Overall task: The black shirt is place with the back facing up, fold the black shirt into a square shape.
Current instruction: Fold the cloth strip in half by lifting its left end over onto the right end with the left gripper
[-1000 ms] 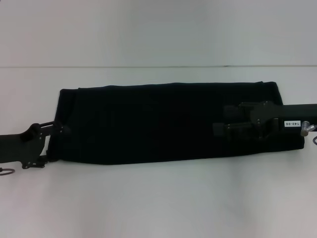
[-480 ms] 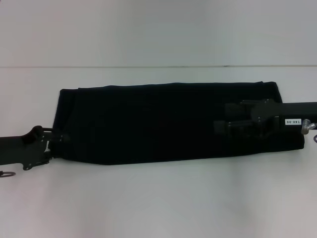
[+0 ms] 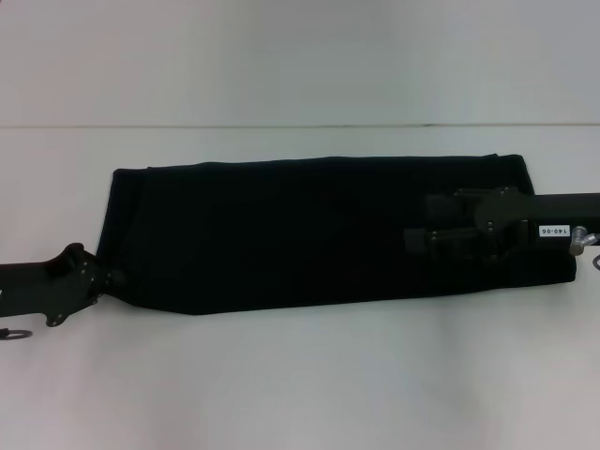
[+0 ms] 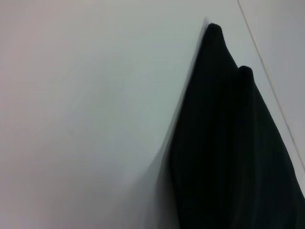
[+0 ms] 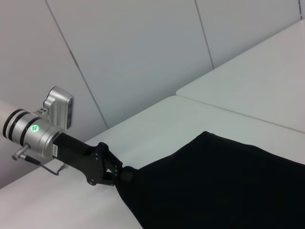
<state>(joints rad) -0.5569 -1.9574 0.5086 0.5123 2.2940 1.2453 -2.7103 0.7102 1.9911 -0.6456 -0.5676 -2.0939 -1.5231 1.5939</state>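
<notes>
Left end effector point(image 3: 114, 277) pinches the black shirt's point(image 3: 300, 230) corner; right's grip unclear.

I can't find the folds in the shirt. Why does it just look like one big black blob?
Head view: the black shirt is so dark that its folds vanish, and the right gripper melts into it. Left wrist view: the cloth edge is smeared. Right wrist view: sharper, with the left gripper at the cloth's corner.

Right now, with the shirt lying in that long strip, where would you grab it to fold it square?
At a short end. The shirt lies as a flat band, so pinch an end corner from the side, as the left end effector does at the near left corner, then carry it across.
</notes>
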